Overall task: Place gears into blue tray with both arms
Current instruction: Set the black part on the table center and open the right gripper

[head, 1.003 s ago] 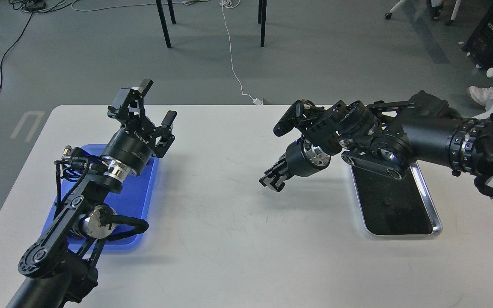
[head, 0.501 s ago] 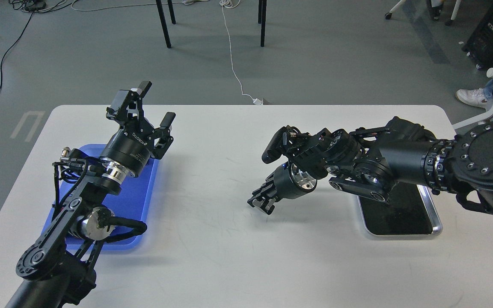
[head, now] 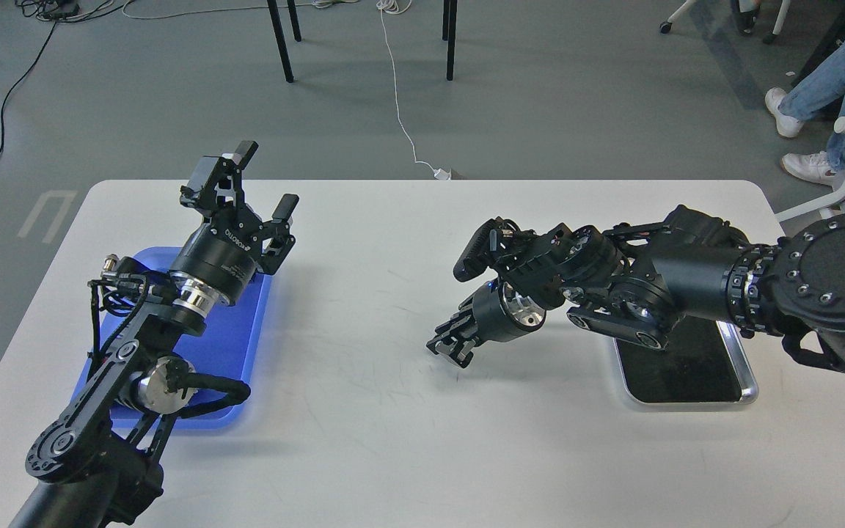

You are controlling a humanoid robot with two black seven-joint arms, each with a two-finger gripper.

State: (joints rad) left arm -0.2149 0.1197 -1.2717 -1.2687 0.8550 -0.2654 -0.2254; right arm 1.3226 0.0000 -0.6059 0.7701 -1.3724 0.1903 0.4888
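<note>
While arm-shadowed, blue tray (head: 246, 337) contents unclear

Two trays (head: 246, 345), two arms (head: 694, 279), one table (head: 393, 425)

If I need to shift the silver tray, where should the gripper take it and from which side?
Take the silver tray by its raised metal rim at the near right corner, coming from above: that rim is a thin lip fingers can straddle, and the right arm covers the tray's far end. The right gripper hangs over bare table.
</note>
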